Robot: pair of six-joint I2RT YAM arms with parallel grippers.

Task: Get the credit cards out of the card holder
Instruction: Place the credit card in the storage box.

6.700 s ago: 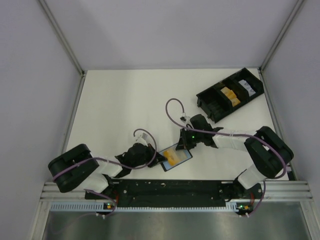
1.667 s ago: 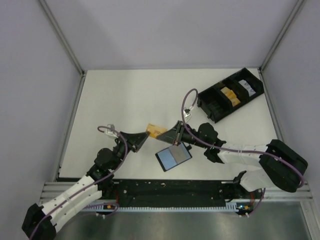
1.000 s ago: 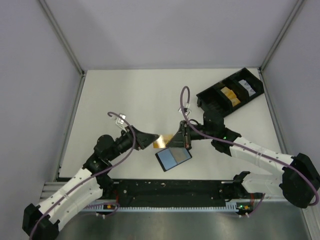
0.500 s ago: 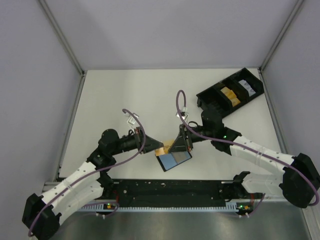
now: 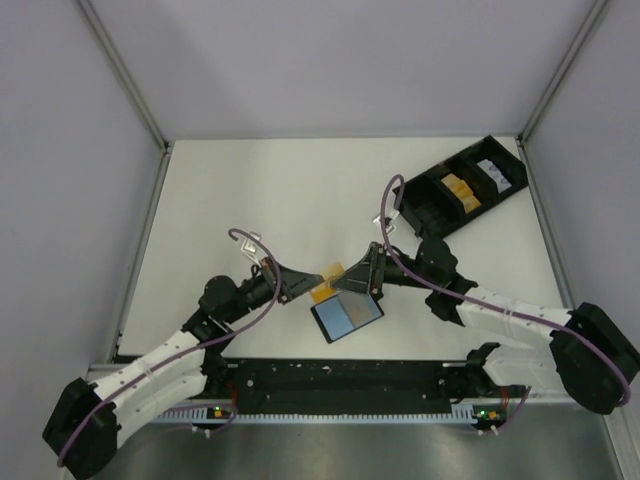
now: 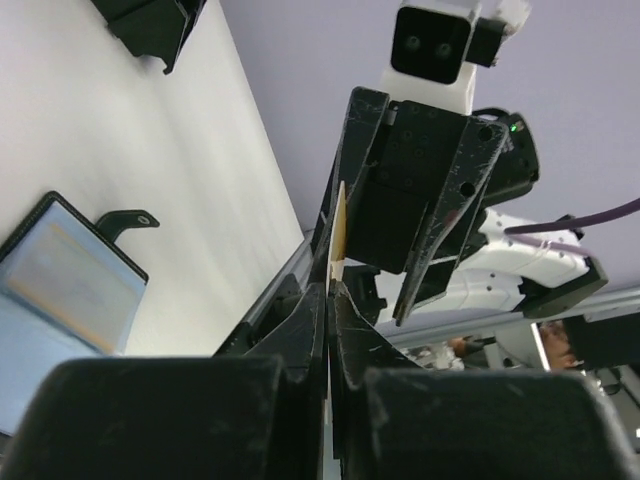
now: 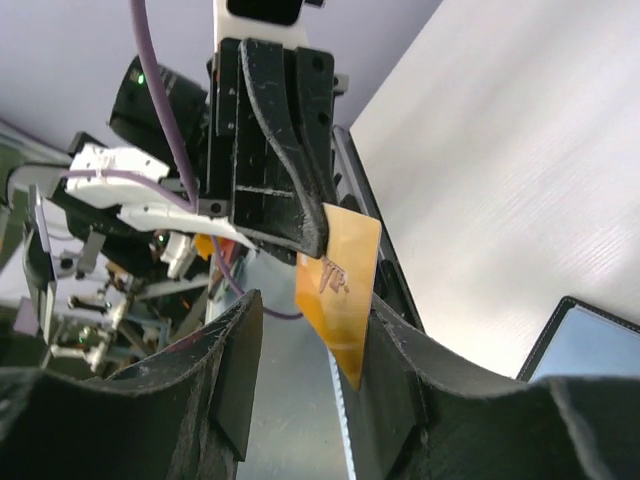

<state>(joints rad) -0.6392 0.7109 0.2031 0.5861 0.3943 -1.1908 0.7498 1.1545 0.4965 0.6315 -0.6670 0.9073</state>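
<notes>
Left gripper (image 6: pixel 328 300) is clamped tight on the orange card (image 7: pixel 338 290), pinching one end so that the card hangs in the air between the two arms, just above and to the far side of the card holder (image 5: pixel 347 316). The right gripper (image 7: pixel 315 320) has its jaws parted around the card's other end, with nothing gripped. We judge this to be a handover. To do it well, we would hold the left pinch firm while the right gripper closes on the card, and only then let the left go. The left wrist view shows the card edge-on, lying close against one right finger. The right wrist view shows its printed face and the gap beside it. The top view shows the holder lying open on the table (image 5: pixel 250 190), blue-grey side up, near the arms' bases. We cannot tell whether another card is inside. The compartmented tray (image 5: pixel 408 192) sits well apart at the far right.
</notes>
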